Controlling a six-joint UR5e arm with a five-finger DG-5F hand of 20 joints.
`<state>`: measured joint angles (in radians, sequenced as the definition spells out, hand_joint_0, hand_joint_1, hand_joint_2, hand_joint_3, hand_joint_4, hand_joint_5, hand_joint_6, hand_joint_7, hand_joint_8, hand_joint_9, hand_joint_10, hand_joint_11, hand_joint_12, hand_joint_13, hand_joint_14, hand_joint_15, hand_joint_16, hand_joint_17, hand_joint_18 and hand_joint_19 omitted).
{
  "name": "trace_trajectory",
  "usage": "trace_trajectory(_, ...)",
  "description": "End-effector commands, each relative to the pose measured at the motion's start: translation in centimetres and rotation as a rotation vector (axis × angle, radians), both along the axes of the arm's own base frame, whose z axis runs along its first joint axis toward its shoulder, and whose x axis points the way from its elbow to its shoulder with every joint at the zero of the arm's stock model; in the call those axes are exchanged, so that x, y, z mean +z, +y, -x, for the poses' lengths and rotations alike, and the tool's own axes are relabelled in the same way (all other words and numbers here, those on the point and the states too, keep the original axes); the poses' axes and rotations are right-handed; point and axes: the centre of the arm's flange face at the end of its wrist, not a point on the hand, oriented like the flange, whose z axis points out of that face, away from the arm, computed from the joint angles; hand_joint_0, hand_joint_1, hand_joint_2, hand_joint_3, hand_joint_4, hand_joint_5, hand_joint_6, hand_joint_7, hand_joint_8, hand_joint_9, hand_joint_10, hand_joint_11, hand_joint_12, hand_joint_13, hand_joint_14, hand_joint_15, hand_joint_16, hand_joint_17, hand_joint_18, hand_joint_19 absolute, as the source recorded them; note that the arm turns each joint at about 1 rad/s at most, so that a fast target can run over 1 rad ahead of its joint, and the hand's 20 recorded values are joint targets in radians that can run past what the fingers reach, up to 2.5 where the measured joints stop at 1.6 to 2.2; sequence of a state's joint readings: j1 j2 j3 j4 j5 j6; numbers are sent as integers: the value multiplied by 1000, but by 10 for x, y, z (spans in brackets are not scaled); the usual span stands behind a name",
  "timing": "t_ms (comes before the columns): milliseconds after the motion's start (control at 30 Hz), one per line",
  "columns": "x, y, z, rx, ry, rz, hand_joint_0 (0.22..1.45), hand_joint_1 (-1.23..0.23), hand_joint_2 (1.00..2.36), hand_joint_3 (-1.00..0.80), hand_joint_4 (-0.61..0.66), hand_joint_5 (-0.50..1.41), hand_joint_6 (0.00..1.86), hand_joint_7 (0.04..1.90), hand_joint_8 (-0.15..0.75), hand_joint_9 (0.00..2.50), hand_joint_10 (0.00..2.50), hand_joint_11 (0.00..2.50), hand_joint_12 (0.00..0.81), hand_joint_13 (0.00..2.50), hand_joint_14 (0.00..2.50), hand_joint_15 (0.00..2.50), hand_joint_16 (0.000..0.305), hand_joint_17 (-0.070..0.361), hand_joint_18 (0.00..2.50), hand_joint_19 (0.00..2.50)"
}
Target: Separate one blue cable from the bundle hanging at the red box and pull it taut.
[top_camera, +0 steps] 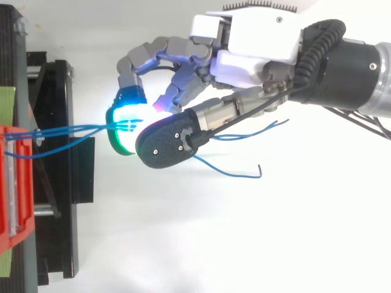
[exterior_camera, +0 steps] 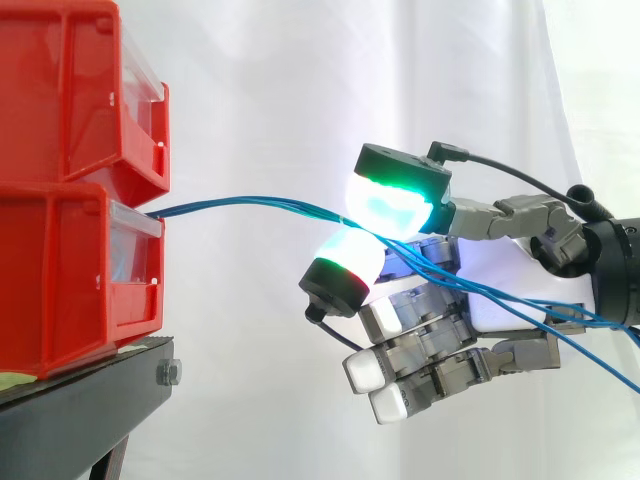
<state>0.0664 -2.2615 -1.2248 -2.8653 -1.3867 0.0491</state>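
Observation:
A bundle of thin blue cables (exterior_camera: 250, 203) comes out between the two stacked red bins (exterior_camera: 60, 270) and runs almost level to the right, slightly arched. My hand (exterior_camera: 495, 262) is to the right of the bins, in mid-air. Two of its glowing pads (exterior_camera: 385, 205), green-cyan above and white below, close on the strands where they meet. Past the pinch the cables trail down across the palm towards the right edge. In the top view the cables (top_camera: 67, 130) reach the glowing pads of the hand (top_camera: 256, 36), and loose blue ends (top_camera: 244, 171) curl beyond it.
The red bins (top_camera: 15, 183) stand on a black stand (exterior_camera: 90, 400) at the left. A white curtain hangs behind everything. Open air lies between the bins' front and the hand.

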Motion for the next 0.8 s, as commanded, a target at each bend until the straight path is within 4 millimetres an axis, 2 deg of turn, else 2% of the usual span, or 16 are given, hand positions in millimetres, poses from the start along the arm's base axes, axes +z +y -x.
trace_trajectory(0, 0, 0, 0, -1, 1, 0, 780, -884, 1000, -500, 40, -196, 881, 1466, 298, 936, 20, 610, 346, 950, 12, 315, 36, 81, 830, 355)
trace_trajectory(200, 0, -2, 0, -2, 0, -1, 752, -899, 1000, -500, 125, -182, 888, 1386, 294, 963, 18, 623, 333, 967, 12, 321, 34, 75, 853, 334)
trace_trajectory(233, -1, -2, 0, -2, 2, -1, 726, -906, 1000, -500, 164, -177, 886, 1393, 295, 981, 21, 622, 329, 971, 13, 326, 33, 74, 850, 347)
trace_trajectory(300, 1, -1, 0, -2, -1, -2, 625, -894, 1000, -500, 151, -171, 887, 1397, 292, 1003, 20, 629, 327, 985, 13, 336, 32, 72, 851, 376)
trace_trajectory(367, 0, -1, 0, -2, -1, 0, 507, -767, 1000, -500, 161, -164, 881, 1359, 314, 1035, 18, 639, 349, 1004, 12, 340, 37, 84, 873, 402)
trace_trajectory(400, 0, -1, 0, -2, -1, 0, 494, -732, 1000, -500, 161, -163, 878, 1337, 318, 1040, 17, 636, 359, 1010, 12, 340, 39, 87, 879, 404)
trace_trajectory(467, 0, -2, 0, -2, -1, 0, 506, -536, 1000, -500, 159, -161, 867, 1322, 318, 1054, 19, 615, 358, 1013, 12, 348, 39, 88, 881, 444)
trace_trajectory(533, 1, -1, 0, -2, -3, 0, 549, -502, 1000, -500, 149, -160, 858, 1325, 305, 1048, 19, 621, 348, 1004, 14, 353, 37, 83, 862, 469)
trace_trajectory(567, 0, -2, 0, -2, -1, 0, 597, -511, 1000, -500, 130, -160, 853, 1357, 303, 1051, 20, 627, 345, 1006, 13, 363, 36, 80, 849, 488)
trace_trajectory(633, 0, -1, 0, -2, -1, 0, 615, -579, 1003, -462, 122, -162, 851, 1394, 303, 1052, 18, 645, 343, 1005, 14, 370, 36, 82, 848, 492)
trace_trajectory(767, 0, -2, 0, -2, -1, 0, 607, -748, 1019, -208, 119, -167, 850, 1524, 309, 1029, 20, 643, 348, 1001, 14, 378, 38, 85, 864, 509)
